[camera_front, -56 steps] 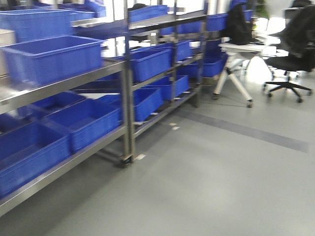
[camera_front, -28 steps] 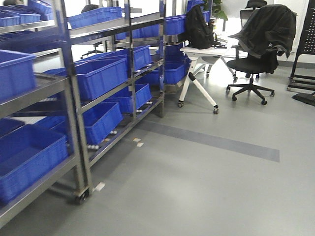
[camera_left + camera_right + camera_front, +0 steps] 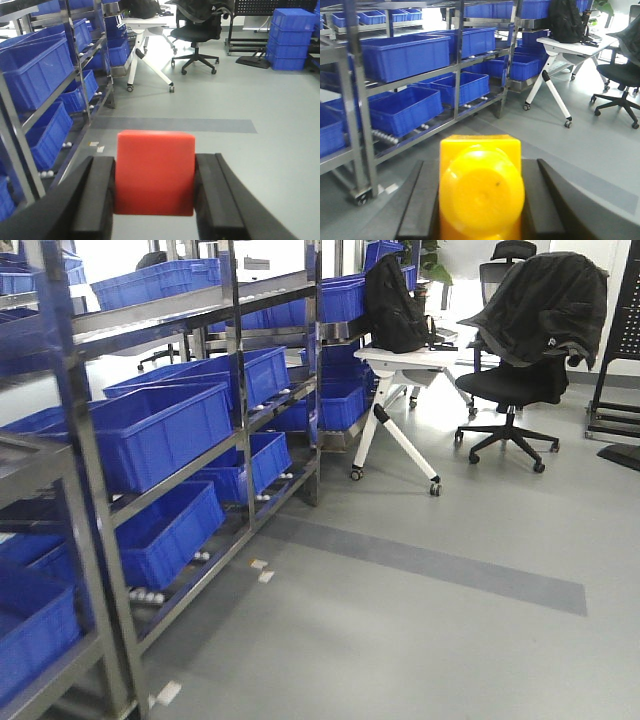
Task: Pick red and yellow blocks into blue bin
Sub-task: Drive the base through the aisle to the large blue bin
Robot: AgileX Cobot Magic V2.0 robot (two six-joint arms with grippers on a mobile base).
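Observation:
In the left wrist view my left gripper (image 3: 155, 192) is shut on the red block (image 3: 155, 170), a plain red cube held between the two black fingers, above grey floor. In the right wrist view my right gripper (image 3: 480, 200) is shut on the yellow block (image 3: 481, 187), its round stud facing the camera. Several blue bins (image 3: 160, 430) sit on the steel shelving at the left of the front view. I cannot tell which of them is the task's bin. Neither gripper shows in the front view.
Steel racks (image 3: 85, 490) run along the left. A white folding table (image 3: 405, 365) with a black backpack and a black office chair (image 3: 515, 380) draped with a jacket stand at the back. Stacked blue crates (image 3: 295, 32) stand far right. Grey floor lies ahead.
The front view has swung and moved along the shelving: the racks slid left and nearer, and the table and chair came into fuller view.

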